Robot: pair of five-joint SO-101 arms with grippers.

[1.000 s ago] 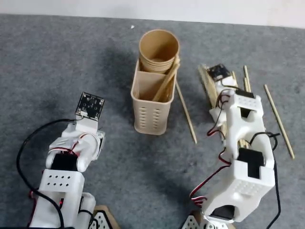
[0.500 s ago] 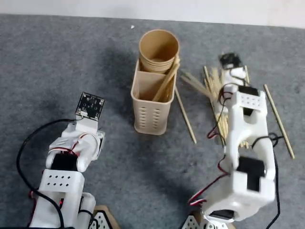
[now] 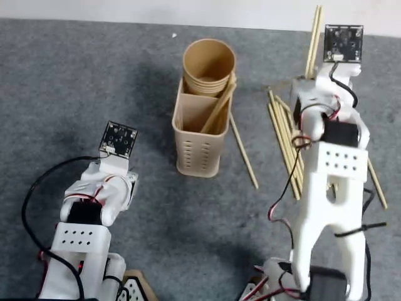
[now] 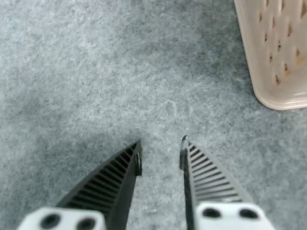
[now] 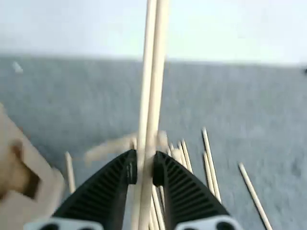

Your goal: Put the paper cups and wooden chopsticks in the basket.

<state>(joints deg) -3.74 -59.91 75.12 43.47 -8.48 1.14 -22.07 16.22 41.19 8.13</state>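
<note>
The basket [image 3: 199, 150] holds stacked paper cups [image 3: 208, 66] in its far compartment, leaning chopsticks [image 3: 219, 108] in the near one. The right gripper [image 5: 144, 166] clenches a raised pair [image 5: 152, 72] well right of it; the left gripper [image 4: 160, 155] hangs released over carpet [image 4: 96, 72]

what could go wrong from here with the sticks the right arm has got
1. The right gripper pinches the chopsticks with a long length beyond its fingers, so they may pivot or slip during the carry.
2. The basket compartment beside the paper cups is narrow and already holds leaning sticks; the long ends could hit the rim or cups and tip it.
3. Loose chopsticks lie by the arm and could get scattered.
</note>
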